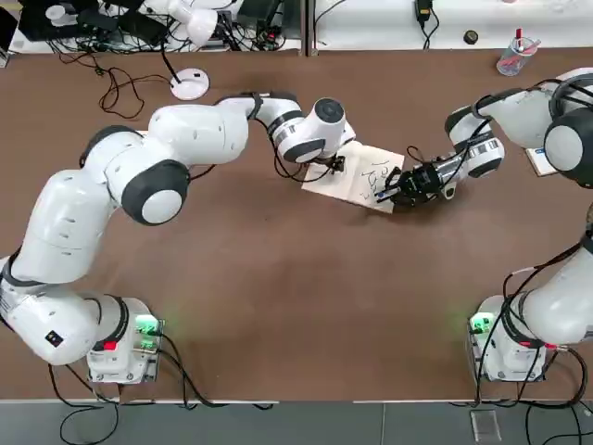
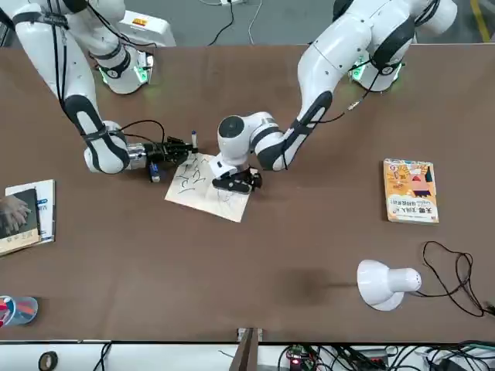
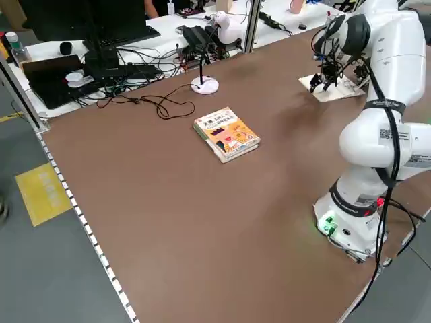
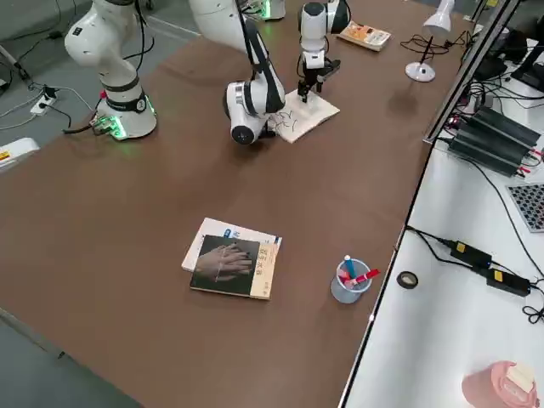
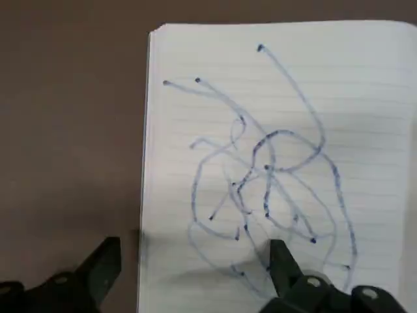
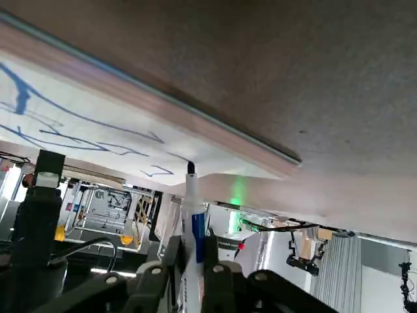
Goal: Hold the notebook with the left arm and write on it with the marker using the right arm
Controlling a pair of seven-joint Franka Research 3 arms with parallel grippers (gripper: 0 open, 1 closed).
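Left claw (image 5: 195, 274), fingers spread wide, presses the notebook (image 1: 361, 171) down so it can't slide while right claw (image 1: 408, 183), clamped on the marker (image 6: 193, 222), touches tip to page.

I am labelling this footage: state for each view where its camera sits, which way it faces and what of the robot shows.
Top: overhead, looking down; both arms, the notebook.
Front: across the table, facing the robot; right gripper at picture left.
Left side: raised, diagonal; left arm, orange book.
Right side: raised, diagonal; both arms, pen cup.
Left wrist: on the page; left gripper open.
Right wrist: along the marker, tip at the page.
Shared: top and front both show the desk lamp.
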